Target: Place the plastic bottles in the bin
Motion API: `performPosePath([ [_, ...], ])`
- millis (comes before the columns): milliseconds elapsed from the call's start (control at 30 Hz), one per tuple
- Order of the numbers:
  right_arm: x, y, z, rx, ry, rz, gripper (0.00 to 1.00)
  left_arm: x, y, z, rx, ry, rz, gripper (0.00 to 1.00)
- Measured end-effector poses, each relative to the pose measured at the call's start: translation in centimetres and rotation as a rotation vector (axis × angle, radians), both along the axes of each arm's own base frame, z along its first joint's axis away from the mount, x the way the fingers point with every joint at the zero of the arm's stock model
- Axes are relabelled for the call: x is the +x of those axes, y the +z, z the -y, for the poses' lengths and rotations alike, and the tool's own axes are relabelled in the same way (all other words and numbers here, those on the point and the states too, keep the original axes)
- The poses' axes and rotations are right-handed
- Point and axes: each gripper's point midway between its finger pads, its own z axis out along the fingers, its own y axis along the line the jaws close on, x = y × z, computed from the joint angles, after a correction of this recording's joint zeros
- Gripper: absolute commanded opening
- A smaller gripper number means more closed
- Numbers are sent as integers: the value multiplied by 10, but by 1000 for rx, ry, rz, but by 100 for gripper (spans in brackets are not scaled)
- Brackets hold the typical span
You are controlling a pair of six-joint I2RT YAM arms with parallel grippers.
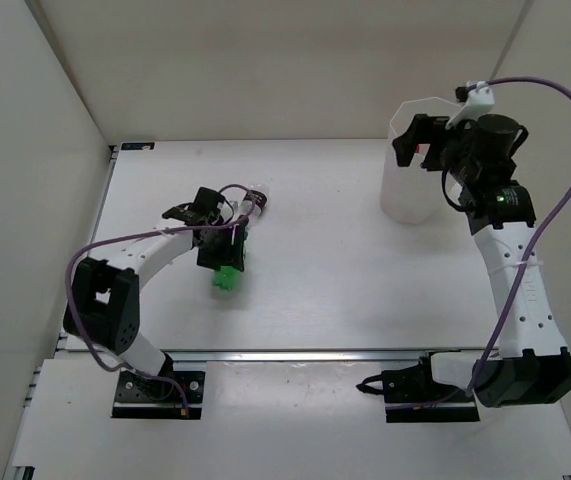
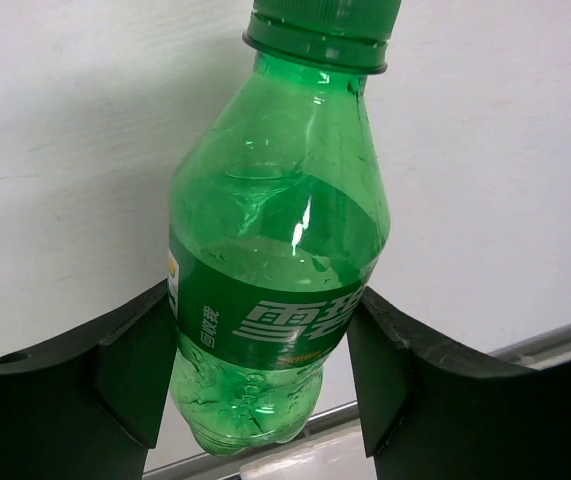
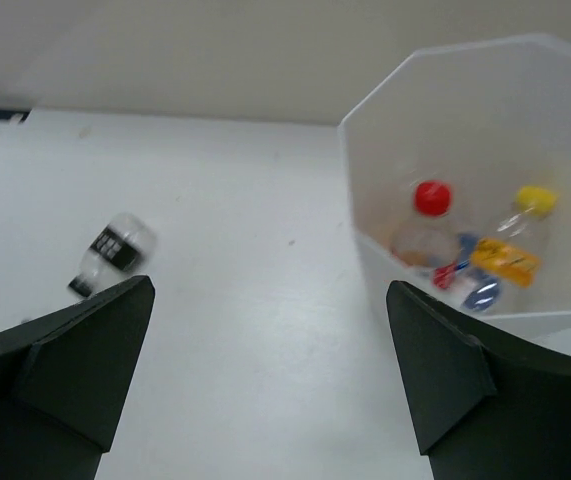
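A green bottle (image 2: 275, 250) sits between the fingers of my left gripper (image 2: 265, 370), which is shut on its labelled body. In the top view the green bottle (image 1: 227, 280) sticks out below the left gripper (image 1: 221, 248) at the table's left middle. A clear bottle with a black label (image 3: 113, 252) lies on the table, just beyond the left gripper in the top view (image 1: 258, 203). The bin (image 1: 410, 170) stands at the back right. It holds a red-capped bottle (image 3: 428, 225) and a yellow-capped bottle (image 3: 513, 252). My right gripper (image 3: 270, 380) is open and empty beside the bin's rim (image 3: 445, 55).
White walls enclose the table on the left, back and right. A metal rail (image 1: 305, 353) runs along the near edge by the arm bases. A purple cable (image 1: 555, 200) loops from the right arm.
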Motion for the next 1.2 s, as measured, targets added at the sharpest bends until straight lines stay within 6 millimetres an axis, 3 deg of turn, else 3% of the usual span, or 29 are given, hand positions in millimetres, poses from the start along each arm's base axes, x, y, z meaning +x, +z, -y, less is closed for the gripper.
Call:
performPosePath([
  [133, -17, -40, -43, 41, 122, -105, 99, 3, 48, 11, -93, -18, 139, 30],
  [233, -36, -73, -87, 109, 283, -190, 100, 0, 88, 26, -200, -64, 251, 30],
  [433, -84, -119, -174, 303, 627, -321, 99, -28, 146, 75, -420, -260, 368, 28],
  [600, -108, -124, -219, 379, 791, -357, 99, -47, 150, 99, -500, -358, 328, 27],
  [767, -108, -117, -234, 422, 825, -328, 99, -56, 155, 113, -554, -402, 310, 27],
  [900, -103, -124, -246, 435, 811, -340, 97, -62, 162, 123, -596, -427, 310, 28],
  [1100, -97, -136, -256, 473, 779, -380, 45, -59, 157, 127, -591, -403, 292, 30],
  [1167, -96, -137, -256, 476, 764, -382, 11, -56, 153, 127, -579, -385, 285, 32],
  [1200, -95, -136, -257, 493, 752, -394, 5, -56, 152, 126, -578, -382, 280, 36],
])
